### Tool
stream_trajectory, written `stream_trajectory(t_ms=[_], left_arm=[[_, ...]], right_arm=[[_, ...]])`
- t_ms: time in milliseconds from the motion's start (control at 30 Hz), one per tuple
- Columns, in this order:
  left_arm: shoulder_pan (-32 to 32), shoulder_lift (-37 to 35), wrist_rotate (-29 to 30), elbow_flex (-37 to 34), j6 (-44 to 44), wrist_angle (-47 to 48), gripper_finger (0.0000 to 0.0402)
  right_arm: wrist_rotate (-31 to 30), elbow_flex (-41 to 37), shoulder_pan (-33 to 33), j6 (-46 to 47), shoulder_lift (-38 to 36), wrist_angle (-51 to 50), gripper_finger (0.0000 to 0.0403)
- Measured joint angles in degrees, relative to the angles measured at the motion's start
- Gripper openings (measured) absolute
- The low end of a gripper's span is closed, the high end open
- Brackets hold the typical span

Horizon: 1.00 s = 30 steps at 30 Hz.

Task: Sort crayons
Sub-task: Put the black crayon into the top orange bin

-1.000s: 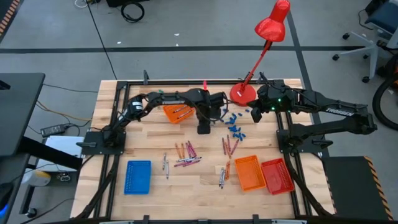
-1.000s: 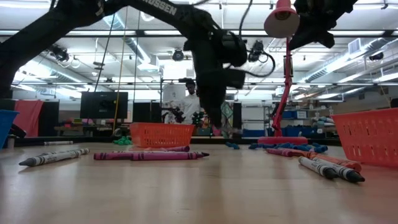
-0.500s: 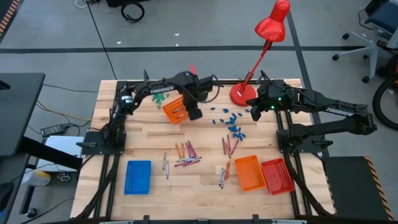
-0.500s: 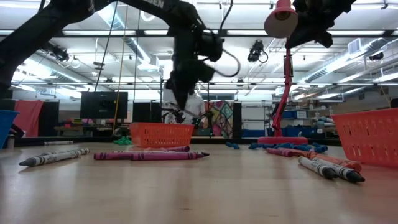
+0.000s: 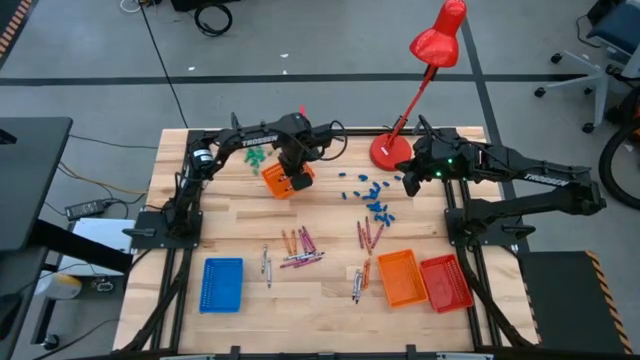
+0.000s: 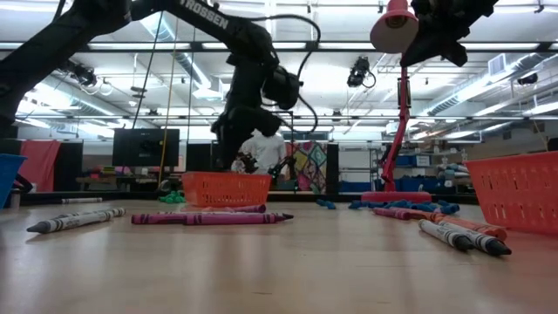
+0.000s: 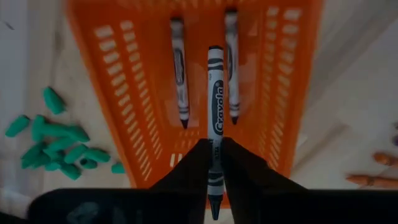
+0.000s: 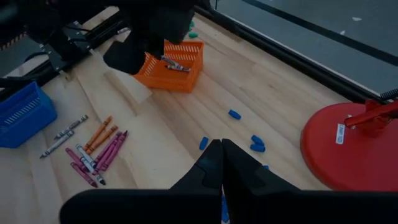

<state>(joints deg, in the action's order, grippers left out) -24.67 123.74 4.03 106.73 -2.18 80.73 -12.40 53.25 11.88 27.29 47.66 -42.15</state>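
Note:
An orange tray (image 5: 275, 182) stands at the table's far side, left of centre, with two grey-white crayons (image 7: 180, 74) lying on its floor. My left gripper (image 5: 293, 180) hangs over this tray, pointing down, shut on a third grey-white crayon (image 7: 214, 99). Loose crayons (image 5: 300, 248) in orange, purple and grey lie in small groups at mid-table and near the right trays (image 5: 366, 236). My right gripper (image 5: 410, 183) hovers shut near the lamp's base, holding nothing. My left gripper pinches the grey-white crayon between its two fingers (image 7: 199, 163), on the wrapper near one end (image 7: 214, 148). The fingers come from above and lie across the crayon. The crayon sticks out about level (image 8: 175, 65), lifted clear above the orange tray's floor.
A red lamp's base (image 5: 390, 150) stands at the far right. Blue pieces (image 5: 375, 200) are scattered beside it, green pieces (image 5: 258, 157) behind the orange tray. A blue tray (image 5: 222, 284) sits near left; an orange tray (image 5: 400, 277) and a red tray (image 5: 445, 282) near right.
My left gripper has travelled toward the table's left edge, from beside the orange tray's right side to above the tray, rolling its wrist on the way. The grey-white crayon has gone with it, clear of the table.

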Motion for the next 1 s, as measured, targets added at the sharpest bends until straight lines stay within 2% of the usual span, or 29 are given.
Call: stream_trajectory(t_ms=[133,300,500,567,767,900,1000], left_arm=[[0.5,0.0,0.0,-3.0,-1.1,-1.5,0.0104],[1.7,-0.5,0.5,-3.3,-3.0,-3.6,0.0147],[5.0,-5.4,7.4,-3.2,-3.9,-11.4,0.0157],[5.9,-7.1,8.1,-3.2,-4.0,-14.3,0.0157],[9.9,-10.5,3.3,-3.2,-5.7,-19.3,0.0157],[14.8,-11.0,-2.4,-3.2,-4.3,-21.1,0.0157],[19.2,-10.3,-3.5,-3.2,-4.2,-22.4,0.0157]], right_arm=[[-1.1,0.0,0.0,0.0,0.0,0.0,0.0007],[-1.6,0.0,0.0,-0.3,0.0,0.1,0.0007],[-1.6,0.0,0.0,-0.4,0.0,0.0,0.0007],[-1.6,0.0,0.0,-0.4,0.0,0.1,0.0007],[-1.2,0.0,0.0,-0.2,0.0,0.0,0.0007],[-0.2,0.0,-0.1,1.3,0.0,0.1,0.0007],[2.1,0.0,-0.2,2.2,0.0,0.1,0.0008]])
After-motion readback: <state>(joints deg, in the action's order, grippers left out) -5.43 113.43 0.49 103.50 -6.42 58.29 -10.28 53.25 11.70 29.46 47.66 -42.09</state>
